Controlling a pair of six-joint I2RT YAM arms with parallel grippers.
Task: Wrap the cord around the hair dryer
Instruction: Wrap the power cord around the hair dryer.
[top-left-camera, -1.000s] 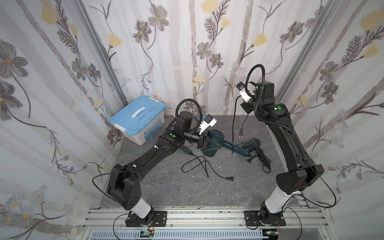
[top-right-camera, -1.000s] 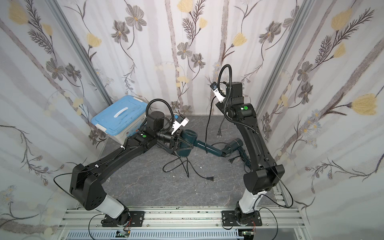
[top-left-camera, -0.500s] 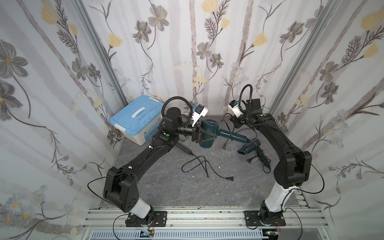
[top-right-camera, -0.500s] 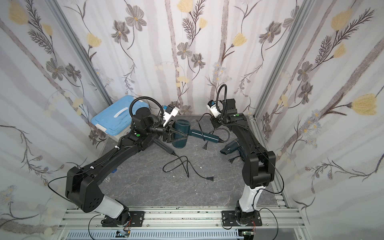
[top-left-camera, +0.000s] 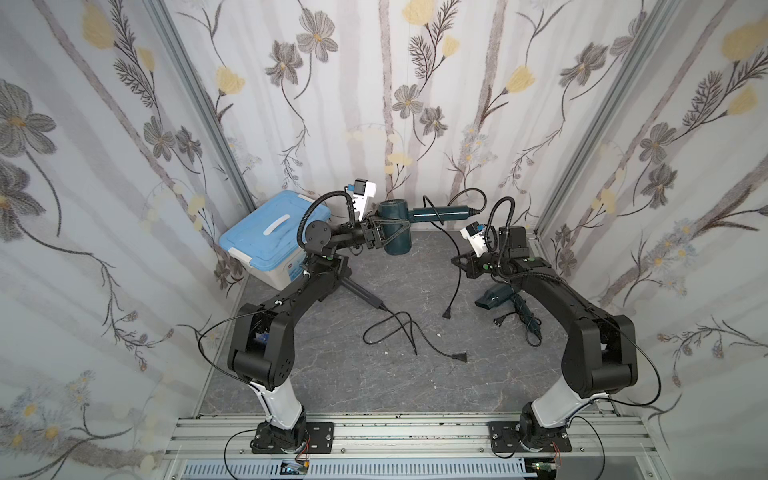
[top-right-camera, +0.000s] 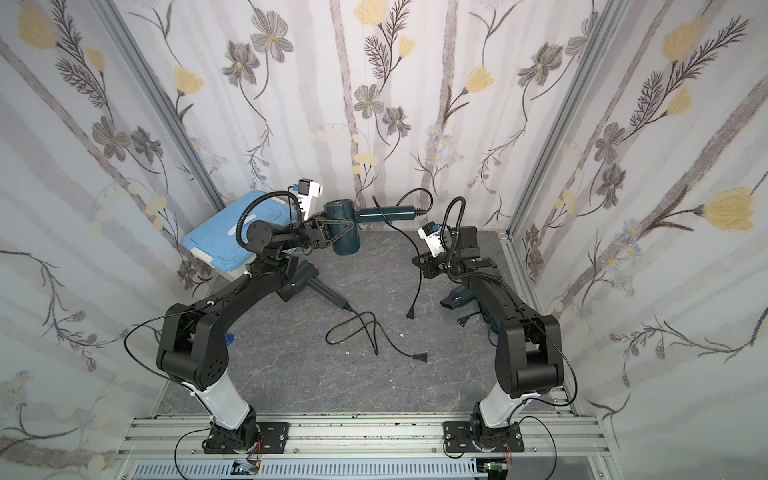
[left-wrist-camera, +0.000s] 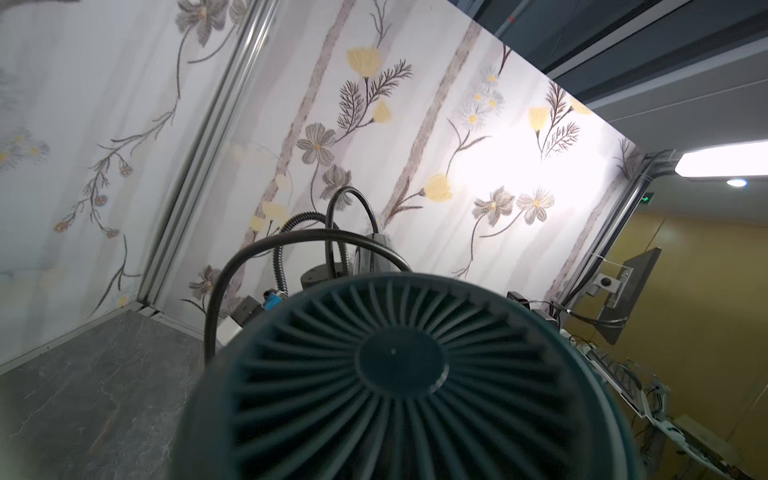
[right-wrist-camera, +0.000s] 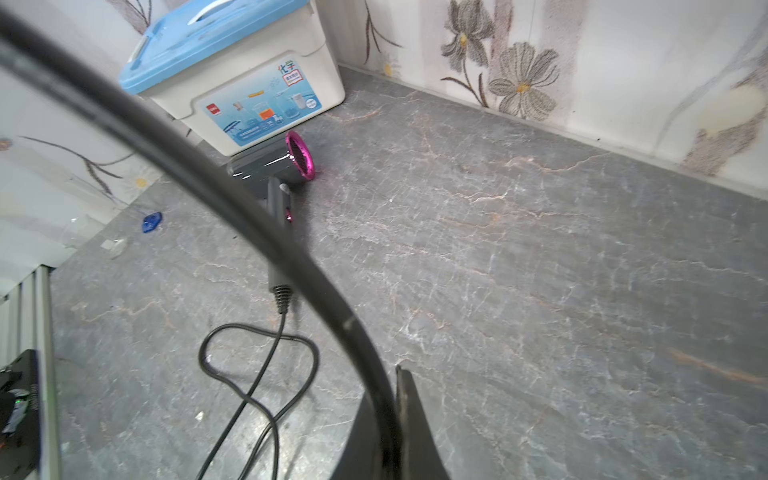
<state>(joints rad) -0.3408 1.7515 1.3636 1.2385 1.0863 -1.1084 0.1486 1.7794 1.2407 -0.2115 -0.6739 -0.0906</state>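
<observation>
My left gripper (top-left-camera: 398, 232) is shut on the barrel of the teal hair dryer (top-left-camera: 392, 208), holding it in the air near the back wall, its handle pointing right. In the left wrist view the dryer's rear grille (left-wrist-camera: 399, 365) fills the lower middle of the frame and hides the jaws. The black cord (top-left-camera: 457, 245) loops off the handle end, crosses the handle and drops to my right gripper (top-left-camera: 458, 262), which is shut on it, lower and to the right. Beyond the grip the plug (top-left-camera: 448, 313) dangles. In the right wrist view the cord (right-wrist-camera: 249, 220) runs between the fingers (right-wrist-camera: 409, 415).
A grey and pink dryer (right-wrist-camera: 282, 162) lies on the floor under my left arm, its cord (top-left-camera: 399, 332) sprawled mid-floor. A dark blue dryer (top-left-camera: 494, 297) with its cord lies under my right arm. A blue-lidded box (top-left-camera: 270, 237) stands at the back left.
My left arm has lifted the teal dryer higher and back toward the wall. My right arm has come down from high up, bringing the cord below and right of the handle.
</observation>
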